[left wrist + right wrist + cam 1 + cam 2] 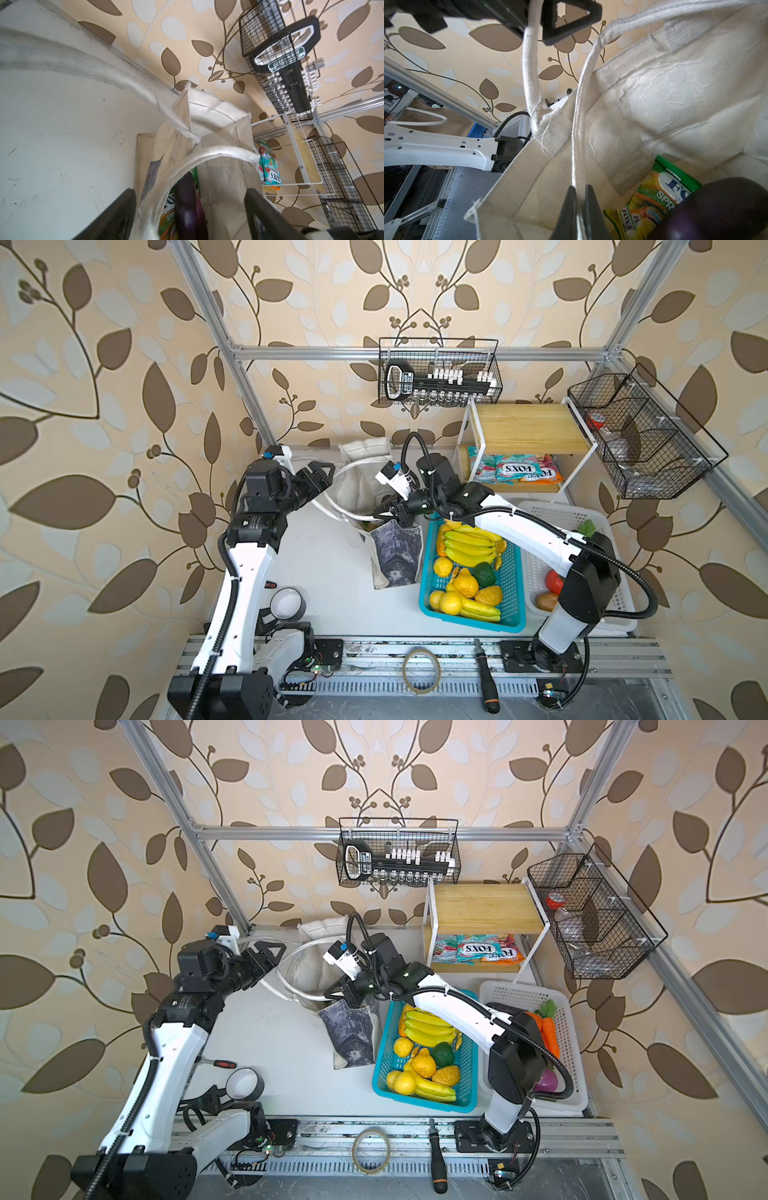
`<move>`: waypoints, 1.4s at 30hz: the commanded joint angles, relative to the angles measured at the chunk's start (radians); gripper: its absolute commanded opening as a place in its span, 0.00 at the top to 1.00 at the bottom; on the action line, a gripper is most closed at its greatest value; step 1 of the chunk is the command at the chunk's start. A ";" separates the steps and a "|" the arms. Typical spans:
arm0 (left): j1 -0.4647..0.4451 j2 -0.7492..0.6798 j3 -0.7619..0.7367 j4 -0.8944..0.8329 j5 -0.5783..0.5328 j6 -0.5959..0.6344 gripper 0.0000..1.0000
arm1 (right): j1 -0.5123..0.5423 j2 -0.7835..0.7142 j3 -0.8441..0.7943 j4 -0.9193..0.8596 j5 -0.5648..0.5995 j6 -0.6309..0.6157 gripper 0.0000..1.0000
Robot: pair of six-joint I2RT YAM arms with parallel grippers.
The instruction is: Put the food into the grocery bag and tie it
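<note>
The left pincer (322, 472) stands open, a white strap (529, 62) running loose between its jaws; bare counter (328, 564) lies beneath; the off-white grocery bag (395, 560), grey mottled front, stands upright mid-counter, mouth open, holding a purple eggplant (720, 207) and a green-yellow packet (660, 193) reading "FOX'S"; the right pincer (579, 192) is clamped on the other strap (581, 124); a blue basket (428, 605) sits just beside the bag's right edge.
</note>
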 commanded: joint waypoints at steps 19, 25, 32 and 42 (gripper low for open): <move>-0.159 0.209 0.094 -0.129 -0.008 0.142 0.13 | 0.025 0.046 0.005 0.027 -0.018 -0.003 1.00; -0.189 0.217 0.063 -0.140 -0.054 0.116 0.02 | 0.018 0.054 0.016 0.028 -0.028 -0.005 1.00; -0.188 0.168 0.151 -0.285 -0.221 0.180 0.01 | 0.004 0.059 0.010 0.043 -0.035 0.009 1.00; -0.206 0.268 0.552 -0.533 -0.209 0.239 0.13 | -0.010 0.042 -0.024 0.080 -0.032 0.022 1.00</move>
